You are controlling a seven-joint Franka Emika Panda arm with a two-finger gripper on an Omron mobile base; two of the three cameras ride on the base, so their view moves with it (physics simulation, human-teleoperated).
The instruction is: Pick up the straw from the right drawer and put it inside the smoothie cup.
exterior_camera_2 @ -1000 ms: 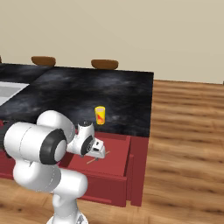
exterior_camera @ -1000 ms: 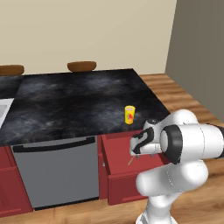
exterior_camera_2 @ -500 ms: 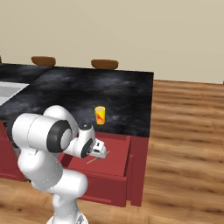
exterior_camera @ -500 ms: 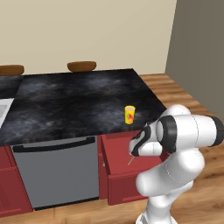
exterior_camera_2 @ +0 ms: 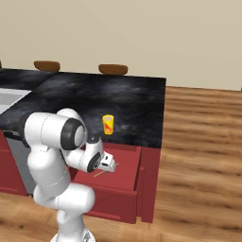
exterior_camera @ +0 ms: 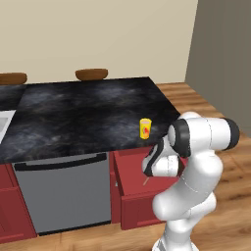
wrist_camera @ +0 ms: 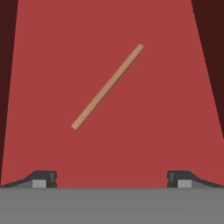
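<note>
While the straw (wrist_camera: 107, 86) lay flat and slantwise on the red floor of the right drawer (exterior_camera_2: 124, 176), untouched and apart from both side walls, the end effector (wrist_camera: 109, 178) hung above it with its jaws spread wide and nothing between them. The step in hand looked like the approach to the pick; the grasp had not begun. Because the straw ran diagonally between the 2 fingertips (wrist_camera: 43, 178), the next move probably called for a turn of the wrist so the jaws would cross it, then a straight descent to the drawer floor.

Bare floor lay all around the straw, so the walls seemed unlikely to crowd the fingers. Above, the smoothie cup (exterior_camera: 145, 128) stood upright near the front edge of the dark worktop (exterior_camera: 88, 115), with open surface around it for the later carry.
</note>
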